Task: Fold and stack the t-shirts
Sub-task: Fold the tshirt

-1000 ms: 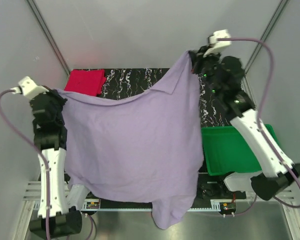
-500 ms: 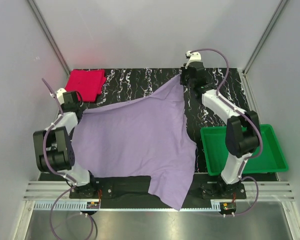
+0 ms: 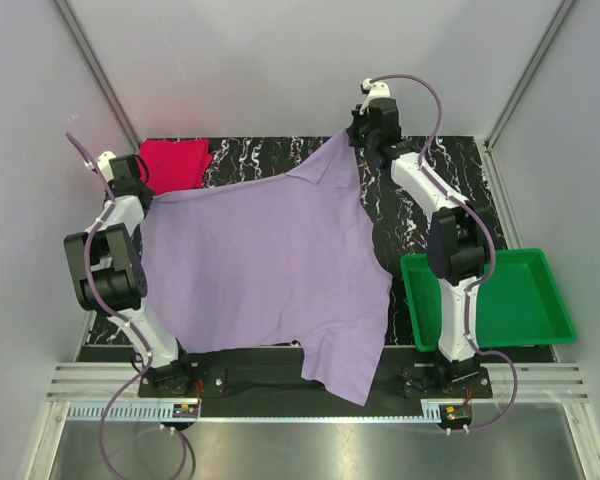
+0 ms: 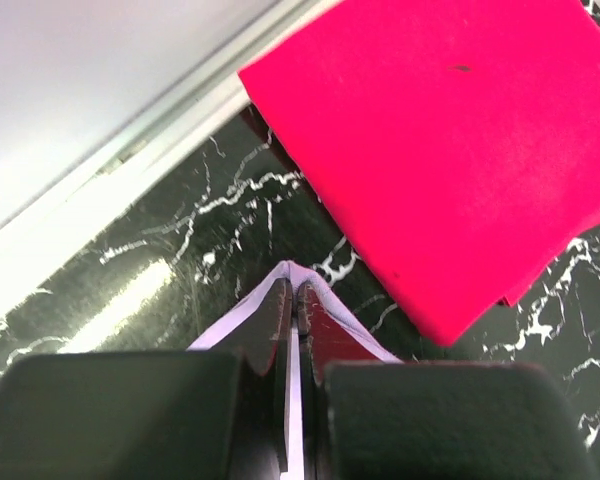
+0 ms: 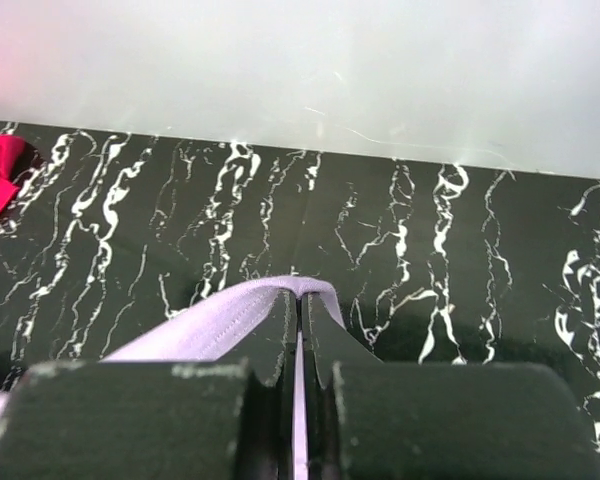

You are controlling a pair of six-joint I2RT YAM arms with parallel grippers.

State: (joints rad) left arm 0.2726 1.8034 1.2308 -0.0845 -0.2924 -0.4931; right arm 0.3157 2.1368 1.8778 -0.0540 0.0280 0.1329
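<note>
The lavender t-shirt lies spread over the black marbled table, its lower part hanging over the near edge. My left gripper is shut on its far left corner, and the cloth edge shows pinched between the fingers in the left wrist view. My right gripper is shut on the far right corner, and the hem shows pinched in the right wrist view. The folded pink-red t-shirt lies at the far left corner; it also fills the upper right of the left wrist view.
A green plastic tray sits at the right near side of the table. Grey walls close in the back and sides. A metal rail runs along the near edge.
Both arms have lowered from high above the table and reached toward the back, pulling the lavender shirt down and laying it spread on the table.
</note>
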